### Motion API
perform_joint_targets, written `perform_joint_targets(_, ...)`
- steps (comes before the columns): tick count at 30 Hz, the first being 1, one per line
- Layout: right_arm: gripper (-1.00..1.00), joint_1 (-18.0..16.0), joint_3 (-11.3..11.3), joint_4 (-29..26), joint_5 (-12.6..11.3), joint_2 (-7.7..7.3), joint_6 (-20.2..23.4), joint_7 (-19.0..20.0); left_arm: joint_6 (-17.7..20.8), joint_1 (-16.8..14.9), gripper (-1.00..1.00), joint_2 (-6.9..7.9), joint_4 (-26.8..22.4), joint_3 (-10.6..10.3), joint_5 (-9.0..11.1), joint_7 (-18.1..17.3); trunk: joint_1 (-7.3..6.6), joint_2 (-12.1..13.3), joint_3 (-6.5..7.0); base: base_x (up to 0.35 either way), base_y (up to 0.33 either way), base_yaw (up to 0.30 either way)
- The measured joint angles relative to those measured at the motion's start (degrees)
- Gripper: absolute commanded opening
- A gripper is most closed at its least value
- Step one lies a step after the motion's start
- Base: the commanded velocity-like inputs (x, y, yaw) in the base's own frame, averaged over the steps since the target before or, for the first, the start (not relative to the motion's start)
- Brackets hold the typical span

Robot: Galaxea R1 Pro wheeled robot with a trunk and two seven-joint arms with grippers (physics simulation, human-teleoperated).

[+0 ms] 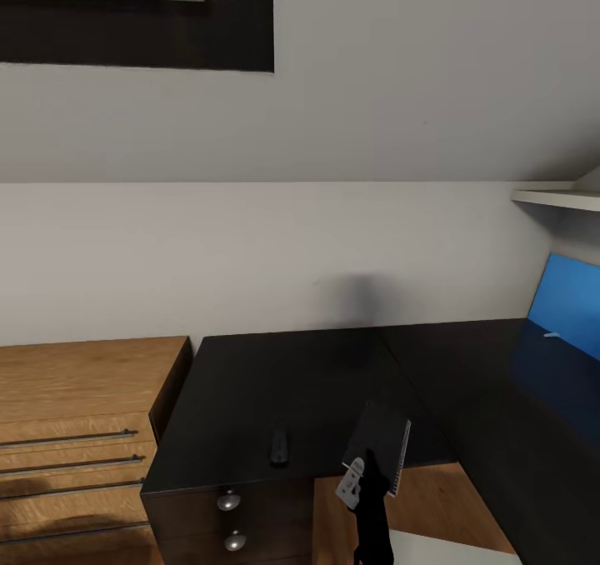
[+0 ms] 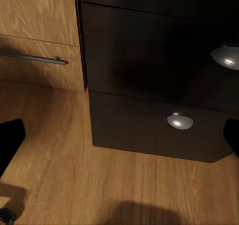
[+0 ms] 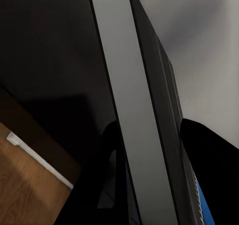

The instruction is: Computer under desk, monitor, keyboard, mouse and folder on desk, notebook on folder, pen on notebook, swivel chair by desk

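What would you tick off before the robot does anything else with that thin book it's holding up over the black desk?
1. Grip on the notebook: ok, the right gripper is shut on its lower edge.
2. Folder already on the desk: cannot tell, the blue thing on the right wing is an upright screen.
3. Notebook level for stacking: not ok, it is held tilted, edge up.
4. Path to the folder: cannot tell, most of that wing is out of frame.
5. Small dark object near the desk's front edge: ok, apart from the notebook.
6. Left gripper: ok, open, low by the drawers.
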Motion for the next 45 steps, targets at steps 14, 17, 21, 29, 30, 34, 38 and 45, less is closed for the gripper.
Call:
perform_joint_targets(14,-1.00,0.00,-0.08,0.02,0.00,-0.09,-0.02,0.01,0.00,0.01,1.00,0.02,-0.04,0.00,-0.05,-0.09,1.32,-2.41,-1.08,0.000,0.000,0.000)
perform_joint_targets(17,-1.00,0.00,-0.08,0.02,0.00,-0.10,-0.02,0.01,0.00,0.00,1.00,0.00,-0.02,0.00,-0.04,-0.09,1.32,-2.41,-1.08,0.000,0.000,0.000)
perform_joint_targets(21,-1.00,0.00,-0.08,0.03,0.00,-0.10,-0.02,0.02,0.02,-0.01,1.00,0.02,-0.01,0.00,0.00,-0.09,1.32,-2.41,-1.08,0.000,0.000,0.000)
perform_joint_targets(29,-1.00,0.00,-0.09,0.03,-0.02,-0.10,-0.03,0.05,0.18,-0.01,1.00,0.05,-0.01,0.09,0.02,-0.09,2.41,-4.40,-1.97,0.000,0.000,0.000)
perform_joint_targets(30,-1.00,0.00,-0.09,0.03,-0.02,-0.10,-0.03,0.06,0.18,-0.01,1.00,0.04,-0.01,0.09,0.02,-0.09,2.63,-4.80,-2.15,0.000,0.000,0.000)
perform_joint_targets(34,-1.00,0.00,-0.08,0.02,0.01,-0.10,-0.02,0.03,0.18,-0.01,1.00,0.04,0.00,0.05,0.02,-0.09,3.08,-5.62,-2.52,0.000,0.000,0.000)
perform_joint_targets(38,-1.00,0.00,-0.08,0.03,0.00,-0.10,-0.02,0.01,0.18,-0.02,1.00,0.03,-0.01,0.02,0.02,-0.09,3.08,-5.62,-2.52,0.000,0.000,0.000)
perform_joint_targets(45,-1.00,0.00,-0.08,0.03,0.00,-0.10,-0.02,0.01,0.18,0.00,1.00,0.02,0.00,0.00,0.02,-0.09,3.08,-5.62,-2.52,0.000,0.000,0.000)
